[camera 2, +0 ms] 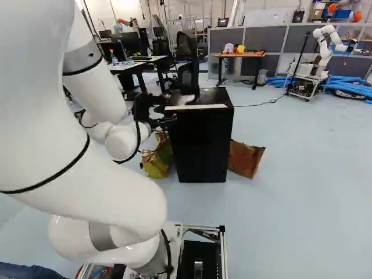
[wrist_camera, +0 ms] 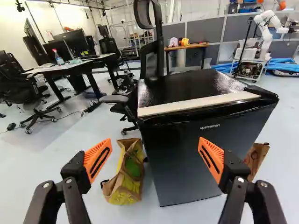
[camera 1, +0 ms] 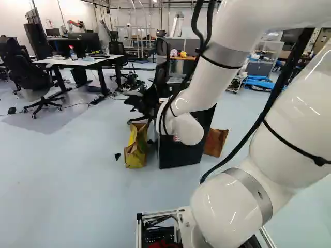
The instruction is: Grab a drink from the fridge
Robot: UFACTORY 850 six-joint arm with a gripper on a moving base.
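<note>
Fridge (wrist_camera: 187, 163) upright, door shut, front facing the arm. It's ahead of the fingers (wrist_camera: 212, 158), off-centre, away from the yellow-brown bag (wrist_camera: 126, 179) side. No drink visible, presumably inside. Door first: next move likely needs a shift toward the fridge, then forward to a door edge. Fingers wide apart, gripping nothing.

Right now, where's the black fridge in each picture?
Left base view: the fridge is just right of the middle, partly hidden behind the white arm.
Right base view: it is just right of the middle.
Wrist view: it stands ahead of the open pincer.
Shared landmark: the yellow-and-brown bag beside the fridge.
</note>
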